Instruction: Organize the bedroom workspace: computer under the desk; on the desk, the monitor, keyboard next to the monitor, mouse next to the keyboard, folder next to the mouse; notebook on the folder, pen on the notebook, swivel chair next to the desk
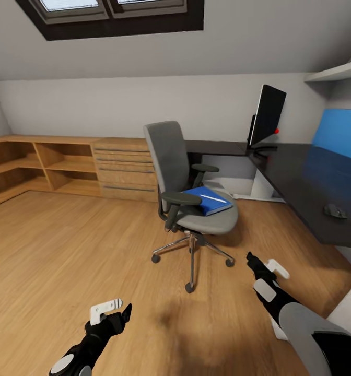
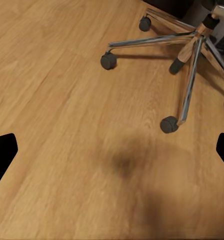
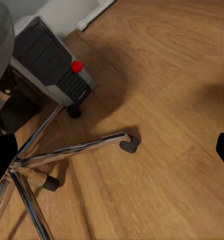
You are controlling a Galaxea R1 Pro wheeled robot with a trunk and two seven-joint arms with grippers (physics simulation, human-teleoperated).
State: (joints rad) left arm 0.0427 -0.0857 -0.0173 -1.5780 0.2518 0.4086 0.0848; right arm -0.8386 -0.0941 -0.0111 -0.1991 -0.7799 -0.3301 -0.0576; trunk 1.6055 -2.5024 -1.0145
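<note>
While we look across the oak floor [image 1: 66,250], we count one swivel chair [image 1: 188,183], standing close to the desk [image 1: 311,177] with its seat turned toward it. On the seat lies one blue folder [image 1: 209,201], and on the folder one thin white pen [image 1: 213,198]; we cannot make out a notebook separately. One monitor [image 1: 267,115] stands upright at the desk's far corner, a red dot at its lower edge, and one small black mouse [image 1: 335,211] sits on the glossy top nearer to us. One computer [image 3: 52,65] stands on the floor just beside the chair's chrome base (its dark front carries a round red light). Of the chair's casters we count at least four in the left wrist view and three clearly in the head view. Low oak cabinets [image 1: 66,164] line the far wall under a skylight [image 1: 113,13].

Our two grippers hang low over bare floor, holding and touching nothing. The left gripper [image 1: 113,312] has its fingers spread wide; the right gripper [image 1: 264,267] is spread likewise, its dark tips sitting at opposite edges of the wrist view.

No writing or brand is readable anywhere.
</note>
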